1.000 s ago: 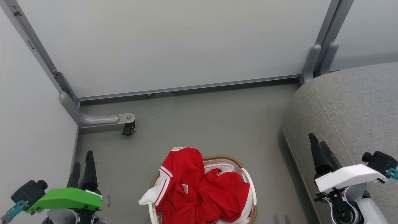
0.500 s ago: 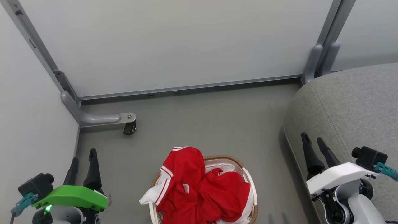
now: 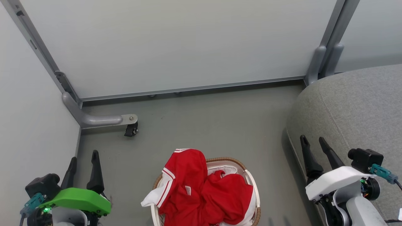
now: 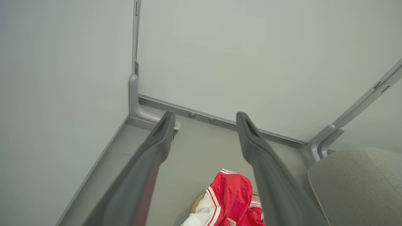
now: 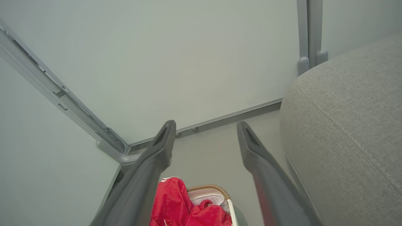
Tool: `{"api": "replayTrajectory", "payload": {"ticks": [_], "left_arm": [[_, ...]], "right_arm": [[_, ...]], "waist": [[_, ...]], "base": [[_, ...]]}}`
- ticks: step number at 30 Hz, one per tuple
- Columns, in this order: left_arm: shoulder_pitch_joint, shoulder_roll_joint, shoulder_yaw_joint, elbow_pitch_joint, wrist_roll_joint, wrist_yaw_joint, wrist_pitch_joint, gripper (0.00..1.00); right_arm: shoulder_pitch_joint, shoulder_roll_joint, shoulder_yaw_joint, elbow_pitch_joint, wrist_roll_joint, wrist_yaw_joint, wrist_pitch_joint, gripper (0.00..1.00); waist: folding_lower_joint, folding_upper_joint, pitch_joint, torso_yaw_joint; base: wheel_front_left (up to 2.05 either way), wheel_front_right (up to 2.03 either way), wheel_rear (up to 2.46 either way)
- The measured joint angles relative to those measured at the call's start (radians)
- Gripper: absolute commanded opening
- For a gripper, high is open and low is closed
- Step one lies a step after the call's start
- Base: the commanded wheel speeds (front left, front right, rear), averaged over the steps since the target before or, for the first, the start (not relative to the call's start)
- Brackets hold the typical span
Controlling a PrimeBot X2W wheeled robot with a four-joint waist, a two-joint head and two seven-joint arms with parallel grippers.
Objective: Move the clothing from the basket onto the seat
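Bright red clothing (image 3: pixel 201 188) with white stripe trim is heaped in the basket (image 3: pixel 255 191), one part draped over its left rim. The basket, white with a brown woven rim, stands on the floor at the bottom centre of the head view. The grey seat (image 3: pixel 358 110) fills the right side. My left gripper (image 3: pixel 84 159) hangs open at lower left, apart from the basket, with nothing between its fingers. My right gripper (image 3: pixel 314 141) is open at lower right, over the seat's left edge. Both wrist views show the clothing (image 4: pixel 232 197) (image 5: pixel 185 207) below spread fingers.
Pale partition walls (image 3: pixel 176 44) close the back and left. A grey metal foot with a black castor (image 3: pixel 130 129) stands on the grey floor (image 3: pixel 213 125) behind the basket to the left. Another metal post (image 3: pixel 323 59) rises at the seat's back corner.
Both grippers have turned, so their fingers now stand apart side by side. The right gripper has shifted a little left. The clothing and basket have not moved.
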Motion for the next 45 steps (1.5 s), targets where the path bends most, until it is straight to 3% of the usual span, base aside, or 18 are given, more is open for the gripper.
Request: {"api": "replayTrajectory", "payload": {"ticks": [29, 45], "left_arm": [[0.033, -0.019, 0.045, -0.010, 0.269, -0.001, -0.067, 1.00], [0.030, -0.027, 0.022, -0.021, 0.342, -0.007, -0.097, 1.00]], "right_arm": [[0.027, 0.012, -0.026, -0.018, -0.274, 0.000, -0.069, 1.00], [0.015, 0.018, -0.013, -0.043, -0.403, 0.000, -0.098, 1.00]], "waist": [[0.0000, 0.0000, -0.002, -0.005], [0.0000, 0.0000, 0.040, -0.019]], "base": [[0.00, 0.00, 0.00], [0.00, 0.00, 0.00]]}}
